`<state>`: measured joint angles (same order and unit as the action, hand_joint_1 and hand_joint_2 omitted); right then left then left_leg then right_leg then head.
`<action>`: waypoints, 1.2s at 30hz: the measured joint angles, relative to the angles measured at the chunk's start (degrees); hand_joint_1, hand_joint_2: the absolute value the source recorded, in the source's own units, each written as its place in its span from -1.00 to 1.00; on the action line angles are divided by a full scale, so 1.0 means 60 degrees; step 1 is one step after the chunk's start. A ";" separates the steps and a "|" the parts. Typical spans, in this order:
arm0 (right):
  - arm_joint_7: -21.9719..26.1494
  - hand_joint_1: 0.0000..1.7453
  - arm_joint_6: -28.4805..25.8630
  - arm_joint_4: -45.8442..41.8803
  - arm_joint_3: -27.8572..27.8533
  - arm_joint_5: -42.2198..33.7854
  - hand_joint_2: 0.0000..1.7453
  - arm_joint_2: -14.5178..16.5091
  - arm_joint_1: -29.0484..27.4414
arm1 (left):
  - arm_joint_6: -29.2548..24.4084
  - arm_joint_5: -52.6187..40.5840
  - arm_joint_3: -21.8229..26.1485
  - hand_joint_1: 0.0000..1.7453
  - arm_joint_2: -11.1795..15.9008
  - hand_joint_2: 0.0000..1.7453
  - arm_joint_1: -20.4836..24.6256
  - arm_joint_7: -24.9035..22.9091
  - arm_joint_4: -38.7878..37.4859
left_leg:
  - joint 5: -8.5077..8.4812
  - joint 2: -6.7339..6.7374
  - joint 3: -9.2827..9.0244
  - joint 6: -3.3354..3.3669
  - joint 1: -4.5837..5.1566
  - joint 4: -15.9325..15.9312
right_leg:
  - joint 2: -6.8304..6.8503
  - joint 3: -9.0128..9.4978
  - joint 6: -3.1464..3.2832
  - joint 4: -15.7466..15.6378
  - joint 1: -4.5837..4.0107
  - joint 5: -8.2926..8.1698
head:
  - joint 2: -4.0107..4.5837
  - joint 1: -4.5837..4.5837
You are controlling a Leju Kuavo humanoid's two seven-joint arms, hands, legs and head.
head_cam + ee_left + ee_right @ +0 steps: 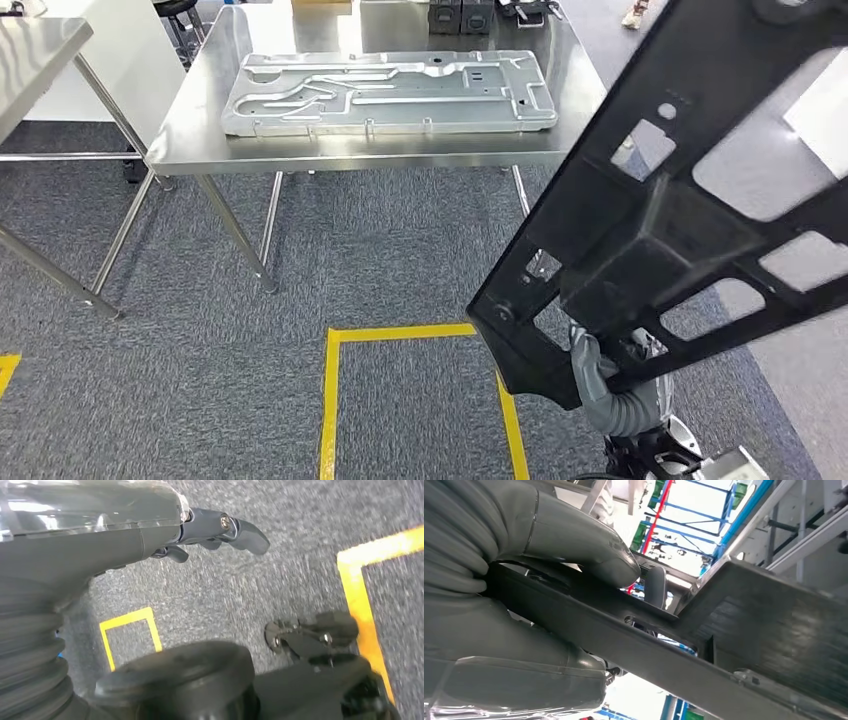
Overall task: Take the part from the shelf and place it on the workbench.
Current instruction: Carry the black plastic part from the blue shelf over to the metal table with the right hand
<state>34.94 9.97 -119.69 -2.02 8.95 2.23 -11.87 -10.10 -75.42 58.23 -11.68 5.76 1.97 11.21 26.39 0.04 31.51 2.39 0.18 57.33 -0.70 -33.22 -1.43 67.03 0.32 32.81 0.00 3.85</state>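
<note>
Right hand (pixel 600 372) grips the black frame part (pixel 680 210), held tilted in the air, short of the steel workbench (pixel 200 140). Left hand (pixel 215 530) hangs over grey carpet (pixel 180 400), fingers loosely apart, holding nothing. Silver panel (pixel 390 92) lies on the workbench; yellow floor tape (pixel 400 333) before it.

Black flat part (pixel 690 190) with cut-out openings, tilted, held aloft, short of steel workbench (pixel 390 140)
</note>
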 joint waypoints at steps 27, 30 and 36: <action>0.0373 1.00 0.0184 -0.0021 -0.0005 0.0079 1.00 0.0026 -0.0391 | -0.0038 0.0238 0.0084 -1.00 0.0036 1.00 -0.0066 0.0074 0.0000 | 0.0118 -0.0040 0.0221 -0.0053 0.0069 0.0199 | 0.0028 0.0705 0.0071 -0.1215 -0.0003 -0.0523 | 0.0000 -0.0001; 0.0351 1.00 0.0177 0.0002 -0.0001 0.0117 1.00 0.0025 -0.0344 | -0.0024 0.0214 0.0084 -1.00 0.0027 1.00 -0.0070 0.0076 0.0000 | 0.0107 -0.0038 -0.0096 0.0025 0.0024 0.0052 | 0.0064 0.0274 -0.0057 -0.0295 0.0036 -0.0083 | 0.0000 -0.0003; 0.0340 1.00 0.0025 0.0069 0.0005 0.0248 1.00 0.0026 -0.0372 | 0.0064 0.0156 0.0084 -1.00 0.0027 1.00 -0.0137 0.0033 0.0000 | 0.0536 -0.0067 -0.0582 -0.0050 -0.0013 0.0044 | 0.0089 -0.0831 -0.0259 0.0169 0.0136 -0.0424 | 0.0000 -0.0004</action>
<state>36.98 10.11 -119.27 -1.99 10.43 2.38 -14.10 -9.72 -74.49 58.73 -11.52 4.93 2.17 11.21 29.61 -0.36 28.01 2.09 0.10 57.60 -0.17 -38.21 -2.98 68.05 1.14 30.27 0.00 3.82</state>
